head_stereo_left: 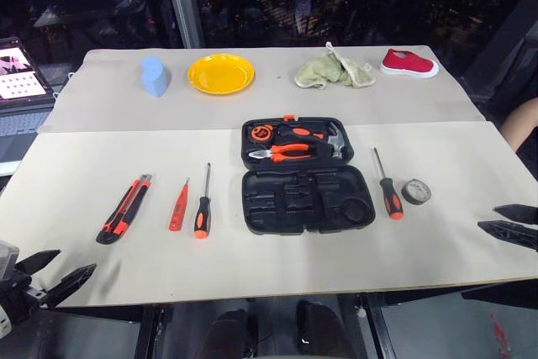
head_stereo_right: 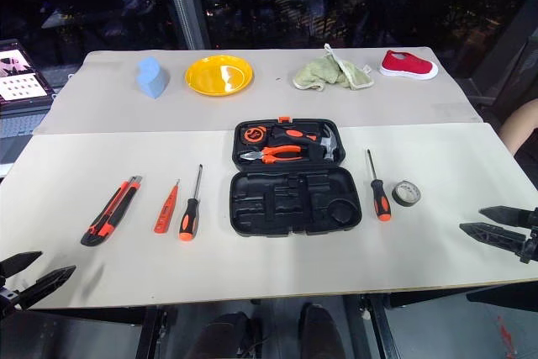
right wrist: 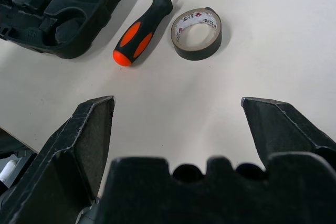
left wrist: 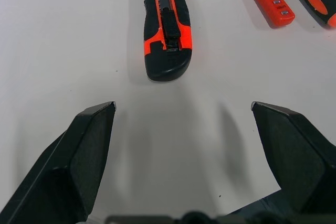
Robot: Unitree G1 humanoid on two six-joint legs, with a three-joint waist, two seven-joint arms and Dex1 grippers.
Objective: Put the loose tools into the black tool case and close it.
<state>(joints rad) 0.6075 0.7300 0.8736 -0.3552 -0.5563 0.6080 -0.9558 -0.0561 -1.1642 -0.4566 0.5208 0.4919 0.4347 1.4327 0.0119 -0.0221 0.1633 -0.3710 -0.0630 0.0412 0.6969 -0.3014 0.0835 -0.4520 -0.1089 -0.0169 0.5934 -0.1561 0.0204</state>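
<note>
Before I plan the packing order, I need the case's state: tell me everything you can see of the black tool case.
The black tool case lies open and flat on the table, a moulded plastic clamshell. Its far half holds orange-handled pliers, a hammer and an orange latch at its far edge; its near half shows empty shaped recesses, one round. Nothing else touches it; both hands are well clear of it.

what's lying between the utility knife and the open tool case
Two tools: the slim orange tester screwdriver, then a black-orange screwdriver, seen in the head views.

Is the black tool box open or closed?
Open. The black tool case lies flat, with pliers in one half and empty recesses in the other.
</note>
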